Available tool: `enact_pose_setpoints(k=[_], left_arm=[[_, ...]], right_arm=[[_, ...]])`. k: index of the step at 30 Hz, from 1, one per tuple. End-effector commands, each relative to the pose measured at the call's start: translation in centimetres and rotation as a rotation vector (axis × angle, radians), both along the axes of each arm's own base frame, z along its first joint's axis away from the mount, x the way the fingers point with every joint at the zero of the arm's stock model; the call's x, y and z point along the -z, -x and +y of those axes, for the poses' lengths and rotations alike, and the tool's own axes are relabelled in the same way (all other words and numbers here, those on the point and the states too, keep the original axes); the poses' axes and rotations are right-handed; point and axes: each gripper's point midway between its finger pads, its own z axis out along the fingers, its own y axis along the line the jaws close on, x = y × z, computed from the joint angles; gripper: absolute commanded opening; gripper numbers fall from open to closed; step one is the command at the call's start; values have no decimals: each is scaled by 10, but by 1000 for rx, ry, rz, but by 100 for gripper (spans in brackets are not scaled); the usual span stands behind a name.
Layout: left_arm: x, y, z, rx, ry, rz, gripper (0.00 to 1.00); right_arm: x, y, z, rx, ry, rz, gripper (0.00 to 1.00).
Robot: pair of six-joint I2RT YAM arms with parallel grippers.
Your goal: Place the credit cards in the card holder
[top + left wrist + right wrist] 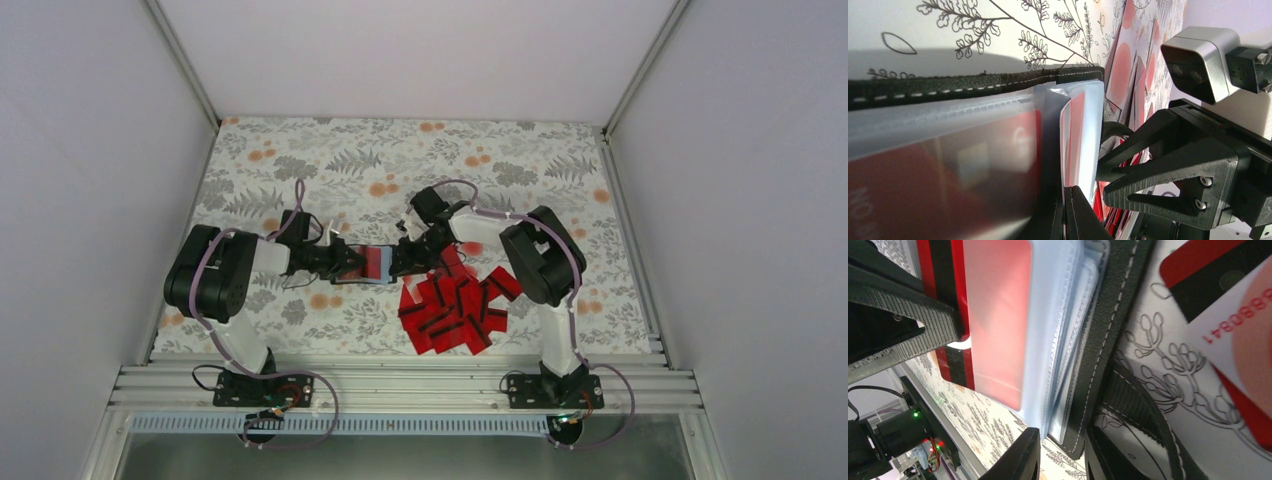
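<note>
A pale cloth point(330, 160) printed with grey leaves and orange flowers covers the table, and both arms reach inward over its middle. A loose heap of flat bright red rectangular credit cards point(455, 308), each with a black stripe, lies on the cloth in front of the right arm, just right of centre. Left of the heap, between the two arms' tips, sits the small black folding card holder point(372, 265), opened so that its clear grey-blue plastic sleeves fan out from a stitched black cover. The left gripper point(1064, 210) has its jaws pressed together on a leaf of the card holder at its left side. The right gripper point(1063, 460) comes in from the opposite side, its jaws only narrowly apart and not yet closed on a corner of the cover and sleeve ends. One red card point(998, 320) already sits inside a sleeve, and another striped card point(1218, 300) lies on the cloth just beside the cover.
</note>
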Motion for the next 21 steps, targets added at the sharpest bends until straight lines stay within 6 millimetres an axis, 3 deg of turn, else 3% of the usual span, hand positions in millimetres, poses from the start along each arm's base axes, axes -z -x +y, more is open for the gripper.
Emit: enact_pose_setpoints(k=[1, 21], left_arm=[[17, 4, 4, -7, -53, 13, 2], [21, 1, 5, 99, -122, -12, 2]], right_arm=[[9, 20, 7, -50, -13, 48, 24], [10, 10, 8, -49, 5, 23, 22]])
